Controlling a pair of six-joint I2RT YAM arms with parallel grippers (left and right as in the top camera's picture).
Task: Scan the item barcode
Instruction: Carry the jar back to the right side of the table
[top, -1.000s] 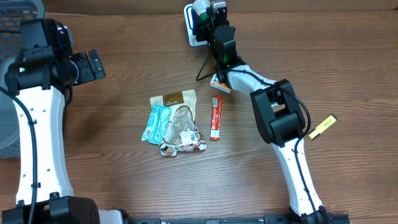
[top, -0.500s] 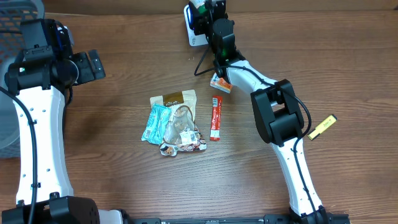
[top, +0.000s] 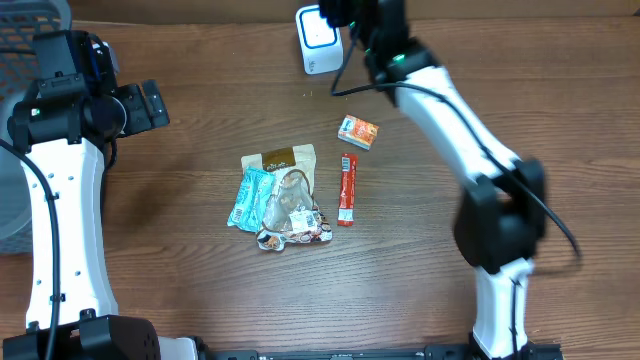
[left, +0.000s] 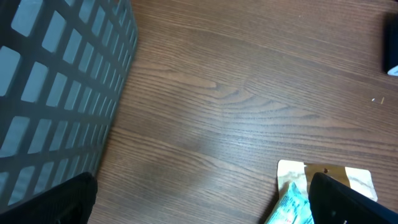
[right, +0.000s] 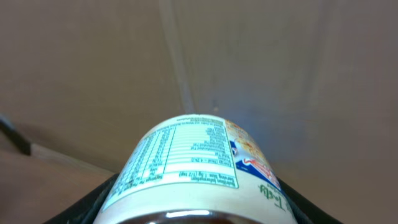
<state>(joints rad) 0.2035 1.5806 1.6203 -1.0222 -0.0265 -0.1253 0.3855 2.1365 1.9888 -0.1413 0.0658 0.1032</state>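
- A dark wood-grain worktop (top: 200, 300) carries a scatter of snack packs between two white-and-black robot arms.
- The left arm (top: 60, 200) stands at the left edge. Its left tool (top: 152, 104) is released, jaws wide apart with nothing between them, above bare wood near a grey mesh basket (left: 56, 81).
- The right arm (top: 450, 110) stretches to the far edge. Its right tool (right: 194, 214) is clenched on a jar (right: 193, 162), a dark finger on either side.
- The jar, the item for scanning, lies on its side in that grip, up off the worktop. Its cream label faces the wrist camera with a boxed nutrition panel in fine print too small to read. A blue-and-red graphic and part of a green word show at the right edge.
- The overhead view places that tool just beside a white scanner (top: 317, 42) with a blue-lit face.
- In mid-worktop a brown packet (top: 281, 158), a teal packet (top: 249, 196) and a clear pouch (top: 292, 212) overlap in one pile. Their printing is illegible.
- A red stick sachet (top: 346, 190) lies just right of the pile.
- A small orange box (top: 358, 132) sits apart, between the sachet and the scanner. Its lettering is too small to make out.
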